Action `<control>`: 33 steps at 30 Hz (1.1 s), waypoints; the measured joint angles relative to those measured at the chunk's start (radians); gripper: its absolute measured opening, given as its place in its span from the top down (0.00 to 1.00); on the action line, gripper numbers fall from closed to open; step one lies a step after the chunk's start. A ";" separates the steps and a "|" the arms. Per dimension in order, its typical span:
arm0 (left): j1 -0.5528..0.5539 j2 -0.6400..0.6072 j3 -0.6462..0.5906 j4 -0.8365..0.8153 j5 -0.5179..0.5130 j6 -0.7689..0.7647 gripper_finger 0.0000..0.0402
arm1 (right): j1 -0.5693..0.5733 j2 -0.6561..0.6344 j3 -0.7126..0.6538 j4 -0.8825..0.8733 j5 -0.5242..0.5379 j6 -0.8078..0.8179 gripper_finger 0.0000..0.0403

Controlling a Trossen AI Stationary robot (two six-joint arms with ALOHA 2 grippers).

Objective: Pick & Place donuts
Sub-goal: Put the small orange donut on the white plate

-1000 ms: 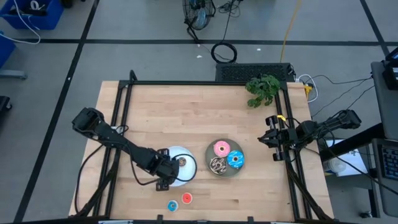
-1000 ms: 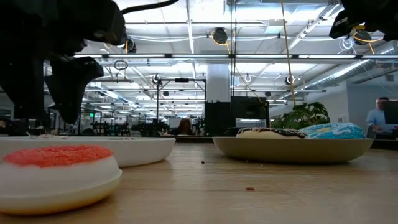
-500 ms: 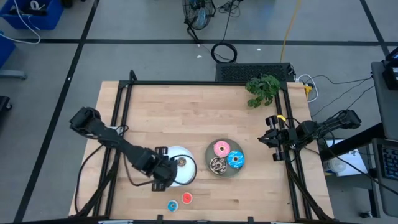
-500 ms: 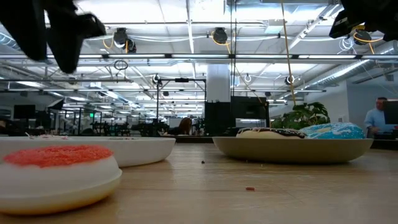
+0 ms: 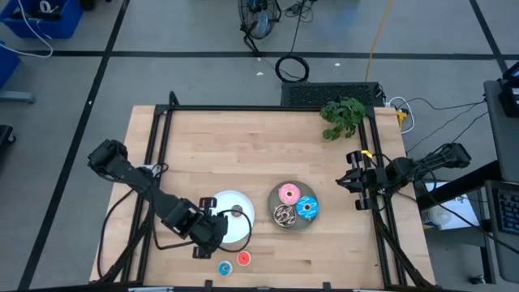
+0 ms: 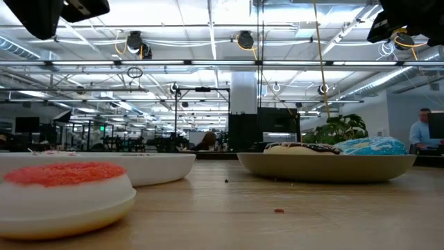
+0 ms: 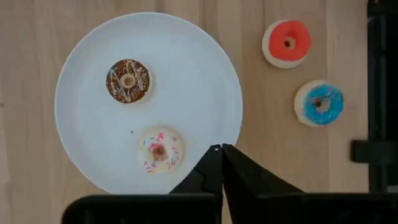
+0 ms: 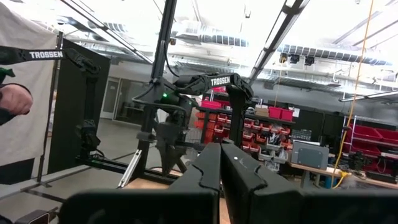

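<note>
- The left end effector [image 7: 221,149] hangs above the near rim of a smooth round white plate [image 7: 199,68], its two dark pointed fingers pressed together, holding nothing.
- Just ahead of its tips on the plate lies a white sprinkled mini donut [image 7: 160,150]; farther in, a brown drizzled mini donut [image 7: 127,81].
- Off to one side, on the pale wood-grain surface [image 5: 243,154], lie a red mini donut [image 7: 286,43] and a blue mini donut [image 7: 319,103].
- A grey plate [image 5: 289,224] holds a pink donut [image 5: 288,194], a blue donut [image 5: 306,208] and what seems a white-drizzled chocolate donut [image 5: 283,214].
- The right end effector [image 5: 350,180] waits at the surface's right edge, fingers closed.
- Since a second ago the left arm has drawn back toward the near-left corner and risen.
</note>
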 joint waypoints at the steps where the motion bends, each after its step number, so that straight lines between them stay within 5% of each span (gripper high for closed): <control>1: -0.006 0.000 0.000 -0.001 -0.006 0.011 0.98 | 0.000 0.000 0.000 0.000 0.000 -0.002 1.00; 33: 0.010 0.009 -0.002 0.298 -0.121 0.083 0.99 | 0.000 0.000 0.000 0.000 0.000 -0.029 1.00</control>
